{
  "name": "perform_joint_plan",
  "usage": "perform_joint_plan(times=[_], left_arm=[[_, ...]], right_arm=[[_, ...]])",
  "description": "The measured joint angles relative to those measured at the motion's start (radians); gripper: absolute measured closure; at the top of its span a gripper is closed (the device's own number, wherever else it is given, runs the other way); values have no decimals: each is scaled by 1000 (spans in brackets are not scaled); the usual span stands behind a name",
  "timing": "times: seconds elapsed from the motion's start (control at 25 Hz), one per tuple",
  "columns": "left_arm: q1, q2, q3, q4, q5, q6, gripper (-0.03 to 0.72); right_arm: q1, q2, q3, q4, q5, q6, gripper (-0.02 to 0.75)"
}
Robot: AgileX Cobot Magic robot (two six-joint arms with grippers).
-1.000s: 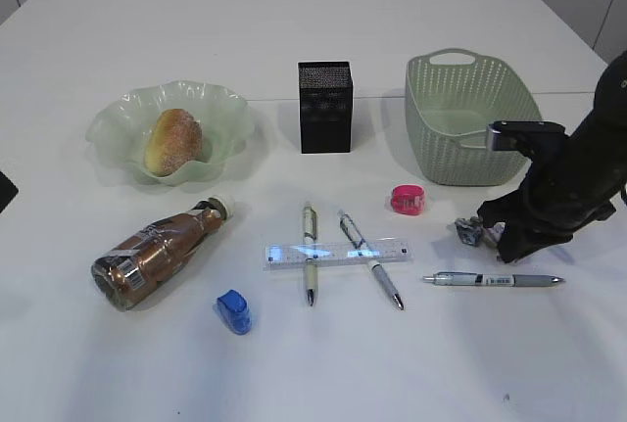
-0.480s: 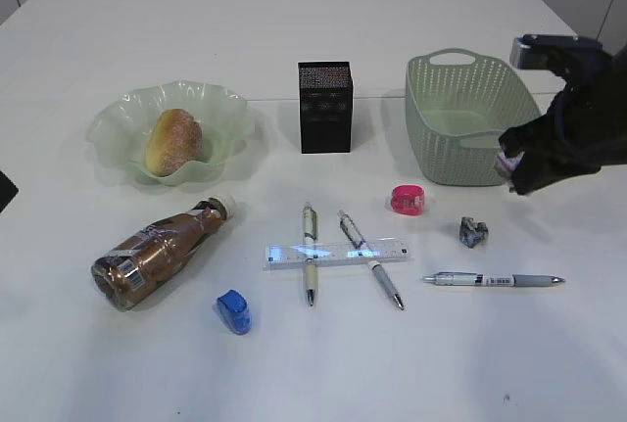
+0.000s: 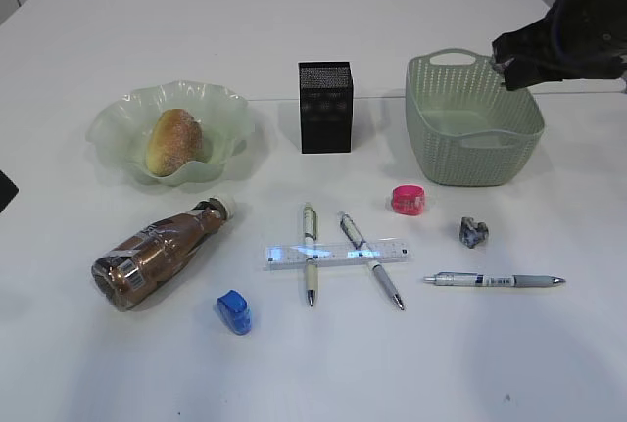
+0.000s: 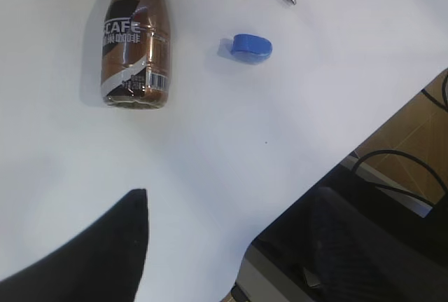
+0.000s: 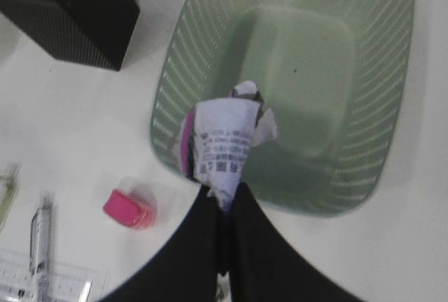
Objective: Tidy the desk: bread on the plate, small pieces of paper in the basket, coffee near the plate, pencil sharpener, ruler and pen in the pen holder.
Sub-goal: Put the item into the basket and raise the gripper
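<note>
Right fingers point(image 5: 225, 200) clamped on crumpled printed paper scrap point(image 5: 227, 149), directly above pale green woven-look plastic basket point(image 5: 364, 155). Left fingers point(image 4: 105, 263) mostly cut off, apart; brown coffee bottle point(image 4: 136, 50) lying ahead on white counter point(image 4: 231, 141).

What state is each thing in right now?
bread: on the plate.
coffee: lying on its side, cap on.
basket: upright, nothing seen inside.
pen holder: upright.
ruler: flat across two pens.
crumpled paper: pinched by right gripper, above basket.
second paper scrap: loose on desk.
left gripper: open, holding nothing.
</note>
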Motion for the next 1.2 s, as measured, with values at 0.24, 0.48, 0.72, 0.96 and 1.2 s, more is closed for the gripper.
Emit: perform_joint_plan(times=[0.24,0.48,0.72,0.96,1.2], left_arm=[[0,0,0,1,-2,0,179],[0,0,0,1,-10,0,179],[0,0,0,2,-18,0,179],[0,0,0,2,-20,0,179],[0,0,0,2,-20,0,179]], right_arm=[[0,93,-4,25,-209,0,719],[0,187,-6,79,-331,0,673],[0,222,-6,127,-374,0,345],[0,226,-8,138,-368,0,225],[0,190,-75,138,-152,0,225]])
